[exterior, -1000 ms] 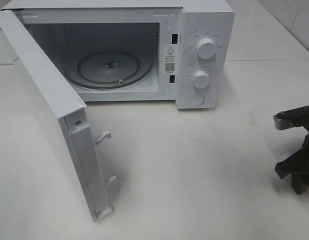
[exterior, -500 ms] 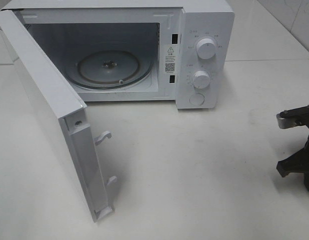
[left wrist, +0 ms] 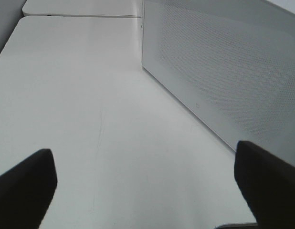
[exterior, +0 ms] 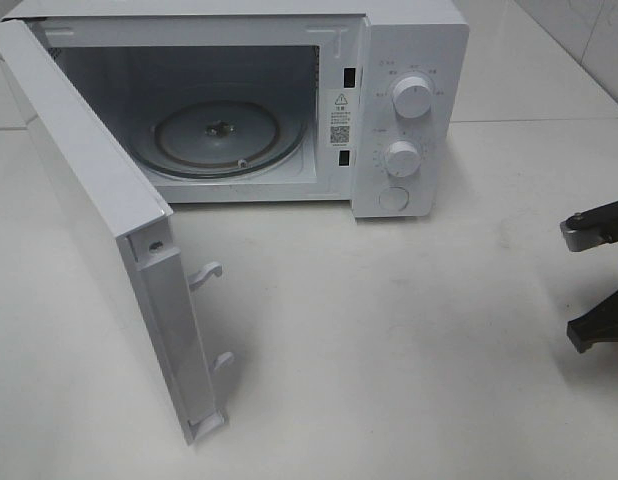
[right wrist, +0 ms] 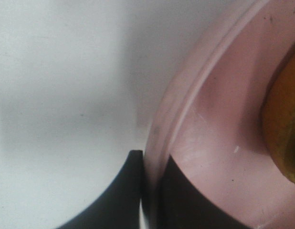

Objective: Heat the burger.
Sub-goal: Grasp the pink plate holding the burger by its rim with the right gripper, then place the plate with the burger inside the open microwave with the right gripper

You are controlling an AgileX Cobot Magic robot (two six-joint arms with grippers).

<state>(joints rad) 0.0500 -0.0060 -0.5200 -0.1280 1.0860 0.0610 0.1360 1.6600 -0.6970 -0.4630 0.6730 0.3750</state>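
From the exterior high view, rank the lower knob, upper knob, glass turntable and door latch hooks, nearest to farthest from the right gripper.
1. Lower knob, on the control panel, nearest the right gripper at the right edge.
2. Upper knob, just above it.
3. Glass turntable inside the cavity and door latch hooks at the front left: too close to call.

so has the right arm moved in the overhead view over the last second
Yes. The right arm has slid rightward, away from the microwave, so less of it shows at the frame's edge.
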